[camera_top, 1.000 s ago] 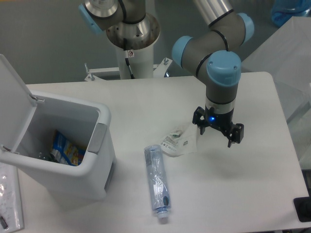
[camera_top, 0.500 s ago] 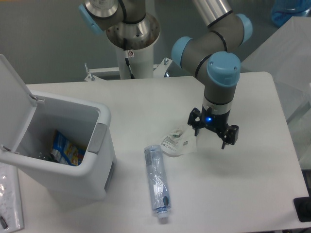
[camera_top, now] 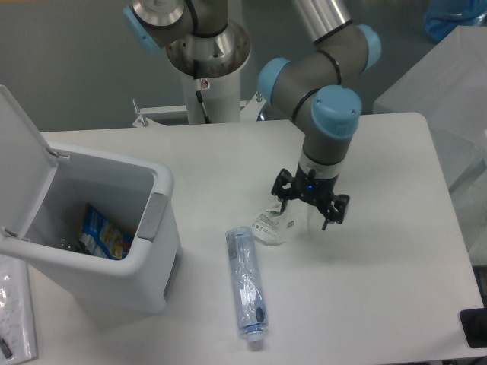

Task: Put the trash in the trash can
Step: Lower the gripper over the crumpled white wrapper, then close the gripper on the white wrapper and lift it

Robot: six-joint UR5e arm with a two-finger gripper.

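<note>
The trash lies on the white table as two pieces. A small crumpled clear wrapper (camera_top: 274,224) with a white-green label sits near the middle. A longer flattened bluish bottle (camera_top: 246,286) lies in front of it, cap toward the front edge. My gripper (camera_top: 309,206) hangs open just above the wrapper's right side, its black fingers spread and nothing between them. The trash can (camera_top: 156,228), a white bin with a grey tab, stands at the left with its lid (camera_top: 19,160) swung up and open.
Inside the bin lies a blue and yellow packet (camera_top: 103,233). A flat clear item (camera_top: 14,319) rests at the table's front left corner. The arm's base column (camera_top: 205,72) rises at the back. A dark object (camera_top: 474,328) sits at the far right edge.
My gripper has moved left, from right of the wrapper to just above its right side, and stays open. The wrapper and bottle have not moved.
</note>
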